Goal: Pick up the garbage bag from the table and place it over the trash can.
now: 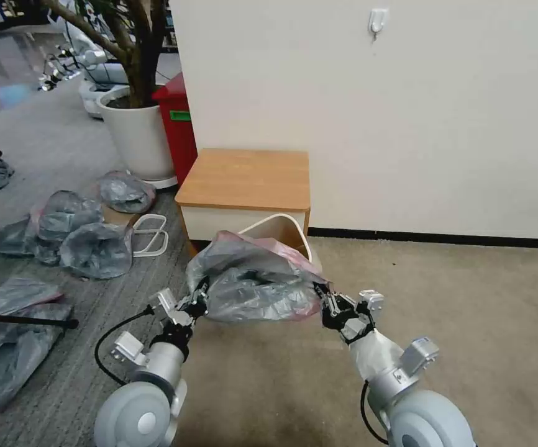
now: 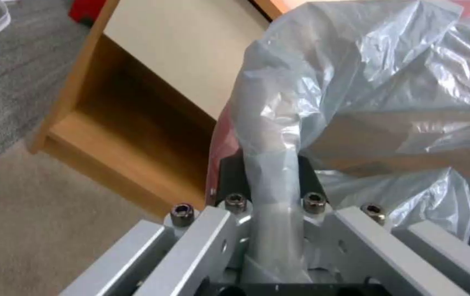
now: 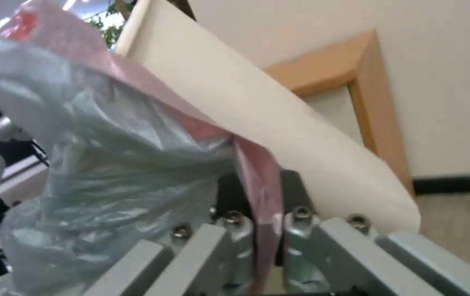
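Carpet (image 1: 468, 310) underlies table (image 1: 244, 177) against white wall (image 1: 405, 124).

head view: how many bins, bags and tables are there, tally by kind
Bins: 2, the small cream-beige rectangular plastic trash can and a tall red bin.
Grey plastic bags: about 6, the garbage bag with a pink-red rim, pinched by the left gripper and right gripper, plus roughly 5 on the floor.
Tables: 1, the light-brown wooden nightstand.
Total: about 9.

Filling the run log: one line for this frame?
stage: bagging bin | left gripper: shut on garbage bag | right gripper: shut on bag | bag: partly over trash can
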Robot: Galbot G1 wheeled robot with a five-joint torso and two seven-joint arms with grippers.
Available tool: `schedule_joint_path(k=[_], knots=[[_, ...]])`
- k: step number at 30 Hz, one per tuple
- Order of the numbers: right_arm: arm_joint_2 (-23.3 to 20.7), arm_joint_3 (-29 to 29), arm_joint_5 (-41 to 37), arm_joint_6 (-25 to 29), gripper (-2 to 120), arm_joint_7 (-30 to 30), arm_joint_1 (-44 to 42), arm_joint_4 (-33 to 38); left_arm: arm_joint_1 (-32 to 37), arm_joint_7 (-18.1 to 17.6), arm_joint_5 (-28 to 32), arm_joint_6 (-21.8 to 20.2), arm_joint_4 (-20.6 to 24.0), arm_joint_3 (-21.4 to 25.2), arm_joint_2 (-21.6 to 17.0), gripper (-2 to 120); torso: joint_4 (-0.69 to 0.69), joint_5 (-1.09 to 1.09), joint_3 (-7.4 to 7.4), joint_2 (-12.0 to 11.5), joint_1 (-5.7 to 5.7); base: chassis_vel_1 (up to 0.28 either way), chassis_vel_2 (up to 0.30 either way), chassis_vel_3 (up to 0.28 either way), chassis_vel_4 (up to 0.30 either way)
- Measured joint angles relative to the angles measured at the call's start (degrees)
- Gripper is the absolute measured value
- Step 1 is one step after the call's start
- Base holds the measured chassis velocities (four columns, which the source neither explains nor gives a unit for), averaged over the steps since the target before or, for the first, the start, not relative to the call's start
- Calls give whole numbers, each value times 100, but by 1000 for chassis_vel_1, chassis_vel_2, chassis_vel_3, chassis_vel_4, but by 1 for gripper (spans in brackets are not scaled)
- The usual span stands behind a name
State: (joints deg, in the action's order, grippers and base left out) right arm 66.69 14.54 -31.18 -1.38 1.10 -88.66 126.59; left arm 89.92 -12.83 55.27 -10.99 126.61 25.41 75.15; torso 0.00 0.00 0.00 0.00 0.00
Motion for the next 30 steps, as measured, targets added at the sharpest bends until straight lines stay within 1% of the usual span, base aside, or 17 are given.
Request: schedule_joint_path(k=[2,3,4,6,7,10,12,13,14,16,17,19,23,24,26,28,30], knots=[[14,0,146,69,12,-5,-4,-9,13,0,1,-21,8,-3,5,3,0,0,0,0,0,0,0,0,0],[39,8,402,188,19,-9,-10,-14,42,0,2,-72,20,-13,13,3,0,0,0,0,0,0,0,0,0],[39,8,402,188,19,-9,-10,-14,42,0,2,-72,20,-13,13,3,0,0,0,0,0,0,0,0,0],[50,47,589,241,25,-11,-16,-9,61,-1,-4,-102,20,-12,13,3,0,0,0,0,0,0,0,0,0],[49,95,714,269,34,-20,-22,5,63,-9,-7,-126,20,-9,7,3,0,0,0,0,0,0,0,0,0],[38,196,855,283,41,-108,-59,25,44,-36,-9,-135,-5,1,-2,3,0,0,0,0,0,0,0,0,0],[-14,375,1000,283,52,-477,-199,78,-20,-116,1,-139,-40,29,-7,3,0,-1,0,0,0,0,0,0,0],[-34,421,1078,283,56,-634,-252,92,-51,-139,15,-139,-52,43,-8,3,0,0,0,0,0,0,0,0,0],[-34,421,1078,283,56,-634,-252,92,-51,-139,15,-139,-52,43,-8,3,0,0,0,0,0,0,0,0,0],[-57,494,1233,292,63,-870,-345,108,-93,-160,38,-139,-76,66,-10,3,0,-1,0,0,0,0,0,0,0],[-65,572,1381,306,71,-1046,-408,113,-126,-179,62,-141,-110,94,-14,3,0,-1,0,0,0,0,0,0,0],[-67,608,1449,319,72,-1127,-431,113,-133,-184,69,-140,-120,103,-17,3,0,-1,0,0,0,0,0,0,0],[-109,859,1915,508,92,-1682,-541,37,-174,-197,111,-141,-160,131,-30,3,0,0,0,0,0,0,0,0,0],[-109,859,1915,508,92,-1682,-541,37,-174,-197,111,-141,-160,131,-30,3,0,0,0,0,0,0,0,0,0],[-127,1010,2042,666,98,-1974,-586,-9,-194,-203,124,-141,-170,137,-38,3,0,0,0,0,0,0,0,0,0],[-135,1076,2043,765,100,-2110,-618,-16,-206,-204,126,-141,-183,140,-46,3,0,0,0,0,0,0,0,0,0],[-141,1127,1760,895,100,-2261,-671,-15,-220,-205,124,-142,-212,141,-71,3,0,0,0,0,0,0,0,0,0]])
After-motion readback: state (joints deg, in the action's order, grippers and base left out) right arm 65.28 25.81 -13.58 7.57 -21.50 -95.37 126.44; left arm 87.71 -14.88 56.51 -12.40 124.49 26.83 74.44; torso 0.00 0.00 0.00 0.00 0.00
